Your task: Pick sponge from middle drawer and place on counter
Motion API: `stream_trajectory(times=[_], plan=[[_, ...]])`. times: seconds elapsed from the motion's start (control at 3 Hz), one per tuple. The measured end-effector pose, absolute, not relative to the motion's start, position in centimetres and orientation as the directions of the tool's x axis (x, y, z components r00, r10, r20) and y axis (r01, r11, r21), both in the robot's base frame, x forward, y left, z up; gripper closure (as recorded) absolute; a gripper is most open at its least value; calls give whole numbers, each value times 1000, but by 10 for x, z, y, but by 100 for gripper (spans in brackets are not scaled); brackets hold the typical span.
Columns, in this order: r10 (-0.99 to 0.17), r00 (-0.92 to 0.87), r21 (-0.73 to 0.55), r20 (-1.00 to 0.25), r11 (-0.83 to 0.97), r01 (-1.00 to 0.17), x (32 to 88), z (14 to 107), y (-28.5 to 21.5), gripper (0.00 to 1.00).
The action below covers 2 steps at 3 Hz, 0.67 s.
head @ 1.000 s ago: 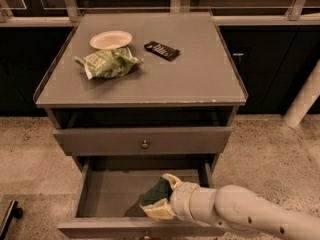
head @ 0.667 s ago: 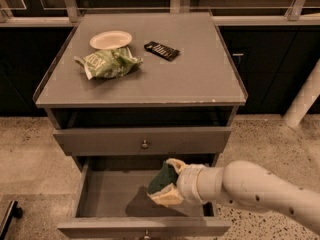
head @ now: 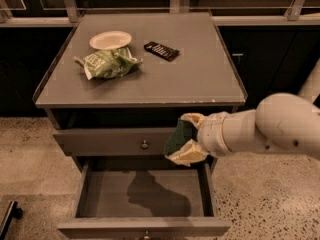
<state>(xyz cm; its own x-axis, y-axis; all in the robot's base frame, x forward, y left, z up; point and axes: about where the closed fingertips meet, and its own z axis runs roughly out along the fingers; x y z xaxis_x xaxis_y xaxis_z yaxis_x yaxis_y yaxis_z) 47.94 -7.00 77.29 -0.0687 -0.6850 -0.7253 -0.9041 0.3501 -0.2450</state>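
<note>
My gripper [head: 185, 138] is shut on the sponge [head: 176, 137], whose dark green face shows between the pale fingers [head: 190, 153]. It hangs in the air in front of the closed top drawer, above the open middle drawer [head: 142, 194]. The drawer's grey floor is bare and carries the arm's shadow. The white arm comes in from the right. The counter [head: 195, 69] lies above and behind the gripper.
On the counter stand a white paper plate [head: 110, 39], a crumpled green-and-white snack bag [head: 106, 64] and a flat black packet [head: 161, 50], all on its far left and middle. The closed drawer front has a round knob [head: 144, 145]. Speckled floor lies around the cabinet.
The gripper has risen out of the middle drawer with the sponge and now holds it at the height of the top drawer front, further right.
</note>
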Motion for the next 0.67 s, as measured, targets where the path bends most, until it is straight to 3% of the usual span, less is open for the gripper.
stream_trajectory(times=[0.67], plan=[[-712,22,-226,-701,193,-955,445,825,-67,100]])
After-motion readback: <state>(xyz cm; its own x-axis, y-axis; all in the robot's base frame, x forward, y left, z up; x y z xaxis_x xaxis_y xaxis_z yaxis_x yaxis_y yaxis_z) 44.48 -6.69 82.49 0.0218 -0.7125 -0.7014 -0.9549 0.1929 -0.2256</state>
